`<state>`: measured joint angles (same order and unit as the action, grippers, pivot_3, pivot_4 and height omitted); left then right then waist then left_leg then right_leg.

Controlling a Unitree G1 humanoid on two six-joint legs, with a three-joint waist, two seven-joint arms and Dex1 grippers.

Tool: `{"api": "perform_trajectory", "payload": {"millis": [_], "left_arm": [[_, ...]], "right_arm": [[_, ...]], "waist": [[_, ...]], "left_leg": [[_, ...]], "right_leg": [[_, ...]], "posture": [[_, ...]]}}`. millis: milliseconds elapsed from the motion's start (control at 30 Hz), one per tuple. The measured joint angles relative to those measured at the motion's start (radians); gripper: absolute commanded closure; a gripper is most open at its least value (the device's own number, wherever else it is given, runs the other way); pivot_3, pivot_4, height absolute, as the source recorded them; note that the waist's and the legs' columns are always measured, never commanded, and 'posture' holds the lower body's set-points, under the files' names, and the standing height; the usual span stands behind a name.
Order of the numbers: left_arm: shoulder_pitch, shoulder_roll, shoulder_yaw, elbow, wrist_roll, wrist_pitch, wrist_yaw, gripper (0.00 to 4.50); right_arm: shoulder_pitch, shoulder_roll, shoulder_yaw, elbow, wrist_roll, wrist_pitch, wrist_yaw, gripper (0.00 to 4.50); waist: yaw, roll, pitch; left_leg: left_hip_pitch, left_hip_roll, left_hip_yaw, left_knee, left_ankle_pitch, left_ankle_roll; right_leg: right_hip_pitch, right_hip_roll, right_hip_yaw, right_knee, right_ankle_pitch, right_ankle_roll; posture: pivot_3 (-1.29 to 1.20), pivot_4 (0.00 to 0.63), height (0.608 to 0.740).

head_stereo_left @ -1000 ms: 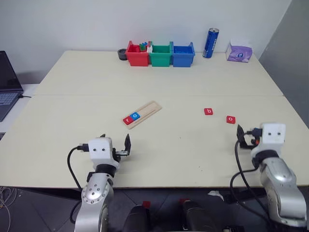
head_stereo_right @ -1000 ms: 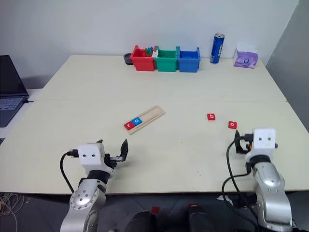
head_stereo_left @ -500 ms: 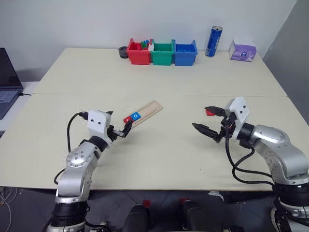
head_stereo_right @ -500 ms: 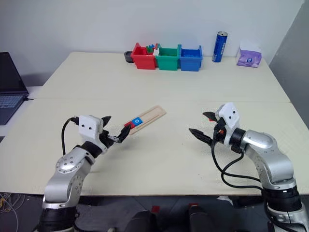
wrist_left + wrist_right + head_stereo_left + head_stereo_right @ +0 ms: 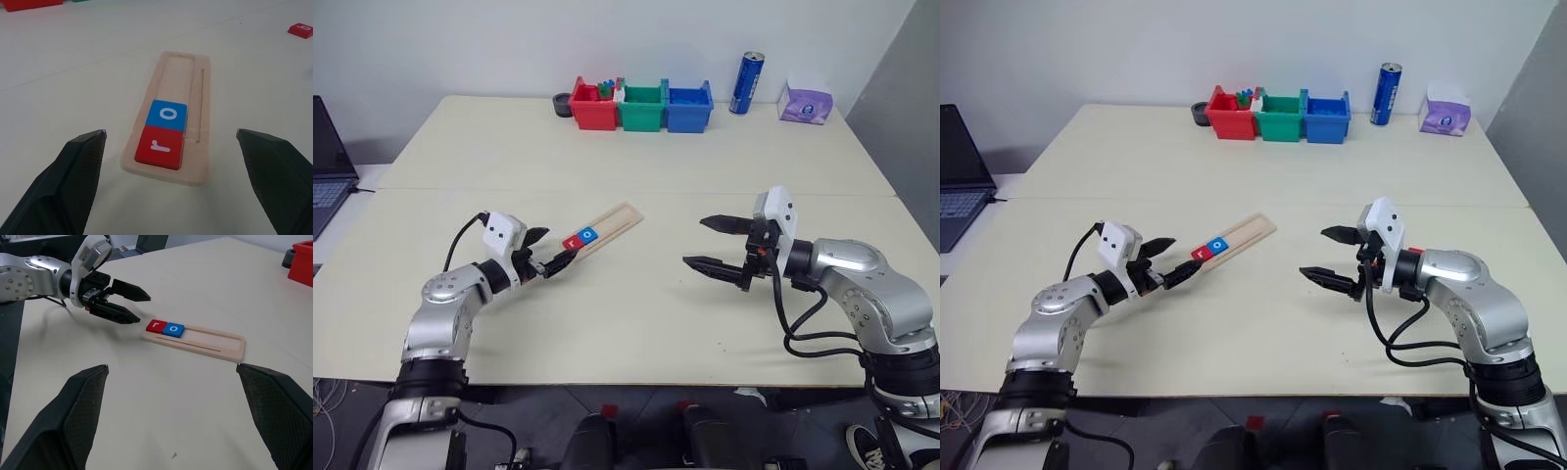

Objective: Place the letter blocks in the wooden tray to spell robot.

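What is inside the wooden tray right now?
The wooden tray holds two tiles at one end: a red r, then a blue o. The rest of the groove is bare. Nothing covers it.

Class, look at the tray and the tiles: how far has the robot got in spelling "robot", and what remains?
Done: the red r tile and blue o tile sit side by side at one end of the wooden tray. In hand: nothing; the left end effector and right end effector are both open and empty. Left: three more tiles; one red tile lies on the table beyond the tray.

Pale matt wooden tray; smooth tiles.
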<state>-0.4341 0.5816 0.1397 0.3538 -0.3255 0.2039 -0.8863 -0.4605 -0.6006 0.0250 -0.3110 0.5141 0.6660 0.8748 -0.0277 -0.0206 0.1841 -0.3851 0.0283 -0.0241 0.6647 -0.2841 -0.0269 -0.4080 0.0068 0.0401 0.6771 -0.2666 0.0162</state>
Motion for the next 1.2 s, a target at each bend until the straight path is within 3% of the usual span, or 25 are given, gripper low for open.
{"api": "perform_trajectory", "payload": {"millis": [300,567,1200], "left_arm": [[-0.168,0.008,-0.065,0.289,0.064,-0.128,-0.159,0.00],[-0.275,0.007,-0.076,0.477,0.114,-0.212,-0.207,0.00],[-0.320,-0.012,-0.094,0.629,0.195,-0.309,-0.238,0.00]], "right_arm": [[0.002,-0.007,-0.002,0.001,0.001,0.010,-0.010,0.04],[0.000,-0.007,-0.003,-0.001,0.008,0.025,-0.029,0.04],[0.000,-0.004,-0.004,-0.014,0.020,0.041,-0.071,0.04]], "waist": [[0.000,0.000,0.000],[-0.001,0.000,0.000],[-0.001,0.000,0.000]], "left_leg": [[-0.001,0.000,0.000,0.000,0.000,0.000],[-0.003,0.000,0.000,0.000,0.000,0.000],[-0.013,0.000,0.000,0.004,0.000,0.000]], "right_leg": [[-0.002,0.000,0.000,0.001,0.000,0.000],[-0.003,0.000,0.000,0.001,0.000,0.000],[-0.012,0.000,-0.001,0.005,0.000,0.000]], "posture": [[0.00,0.150,0.740],[0.00,0.150,0.740],[0.00,0.150,0.740]]}}
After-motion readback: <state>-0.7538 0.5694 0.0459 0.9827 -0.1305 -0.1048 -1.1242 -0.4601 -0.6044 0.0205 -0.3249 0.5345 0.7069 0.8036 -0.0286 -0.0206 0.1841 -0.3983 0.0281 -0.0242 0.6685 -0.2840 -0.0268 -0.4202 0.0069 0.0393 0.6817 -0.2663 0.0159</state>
